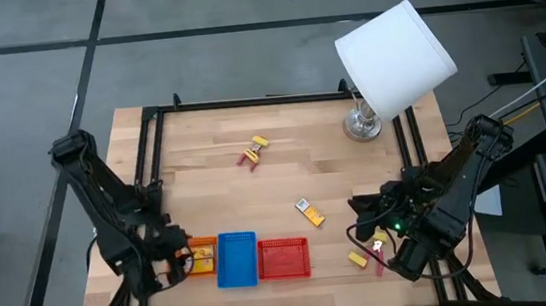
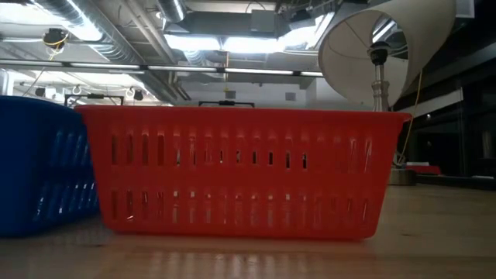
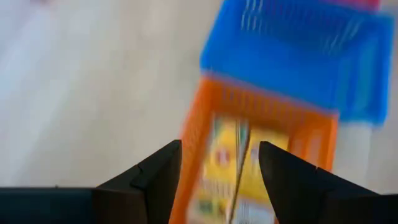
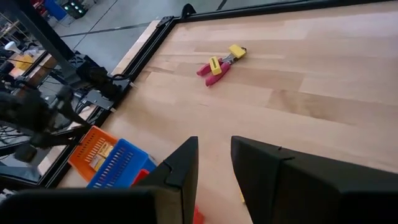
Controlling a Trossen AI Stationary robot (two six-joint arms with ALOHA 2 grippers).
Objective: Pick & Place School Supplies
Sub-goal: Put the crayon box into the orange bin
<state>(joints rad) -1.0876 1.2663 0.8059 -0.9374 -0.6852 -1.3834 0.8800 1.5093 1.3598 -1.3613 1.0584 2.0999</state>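
left end effector (image 3: pixel 219 180) over orange tray (image 3: pixel 199 130)

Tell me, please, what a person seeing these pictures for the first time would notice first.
Probably the tilted white-shaded lamp at the table's far right corner, then the row of orange tray, blue tray and red tray at the near edge. The left gripper hovers open over the orange tray, which holds yellow packets. The right gripper is mostly closed near the table's right side, with red-handled scissors lying far across the wood.
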